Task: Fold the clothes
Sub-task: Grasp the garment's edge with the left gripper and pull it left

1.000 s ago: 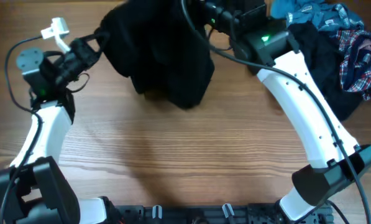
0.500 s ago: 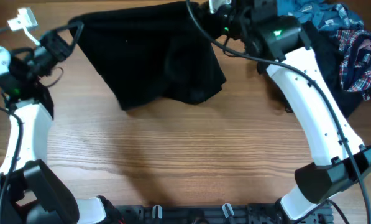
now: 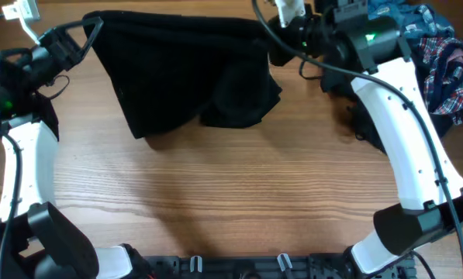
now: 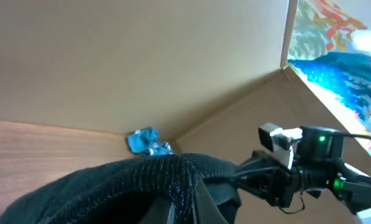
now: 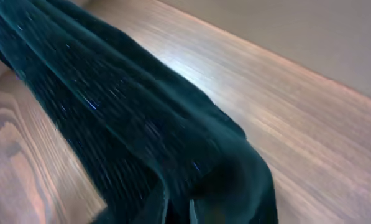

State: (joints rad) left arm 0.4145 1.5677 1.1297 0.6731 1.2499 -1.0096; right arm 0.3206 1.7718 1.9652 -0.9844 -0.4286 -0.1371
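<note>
A large black fuzzy garment hangs stretched between my two grippers above the far part of the table. My left gripper is shut on its left top corner; the cloth is pinched between the fingers in the left wrist view. My right gripper is starting to open on its right top corner, and the cloth covers the fingers in the right wrist view. A teal-blue patterned garment, a red-blue plaid shirt and another black garment lie heaped at the far right.
Bare wooden table lies in front of the hanging garment. Cardboard walls stand behind the table. The right arm reaches along the right side, next to the heap.
Both grippers have moved apart, spreading the bunched black garment out wide. The left gripper went further left, the right one further right.
</note>
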